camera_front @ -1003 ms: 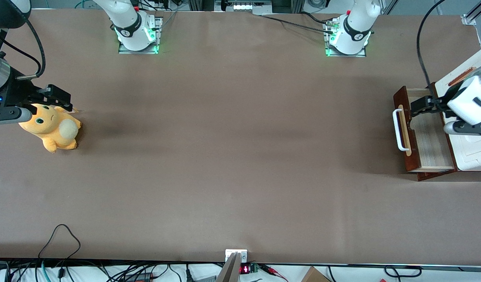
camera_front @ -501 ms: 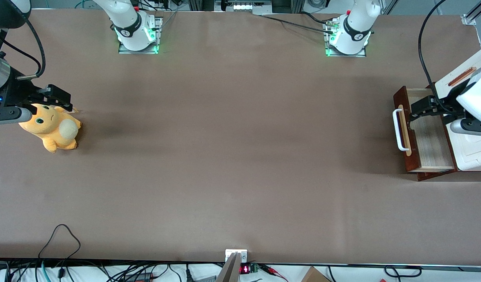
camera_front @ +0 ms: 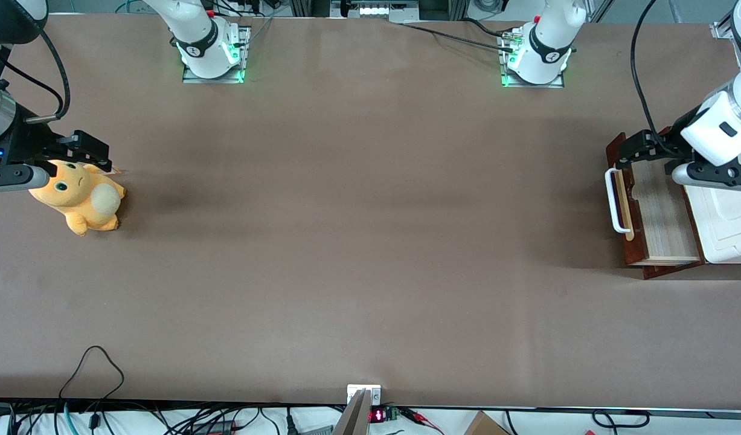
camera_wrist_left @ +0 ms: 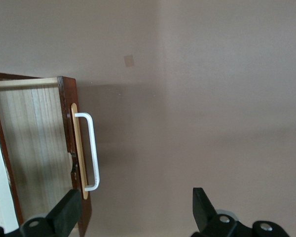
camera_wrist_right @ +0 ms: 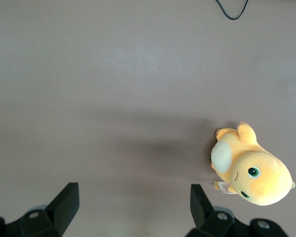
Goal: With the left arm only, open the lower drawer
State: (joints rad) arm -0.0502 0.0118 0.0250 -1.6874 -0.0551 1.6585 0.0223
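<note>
Above the pulled-out lower drawer (camera_front: 660, 211), the gripper (camera_front: 633, 149) hangs with fingers spread and empty; risk: a careless retreat clips the white handle (camera_wrist_left: 89, 150), nudging the drawer.

- The left arm (camera_front: 717, 133) runs off the front view's edge.
- The gripper (camera_front: 628, 148), above the lower drawer (camera_front: 660, 211), hides one drawer corner.
- The wrist view cuts off the drawer's inside (camera_wrist_left: 32, 148) and both finger (camera_wrist_left: 69, 215) bases.
</note>
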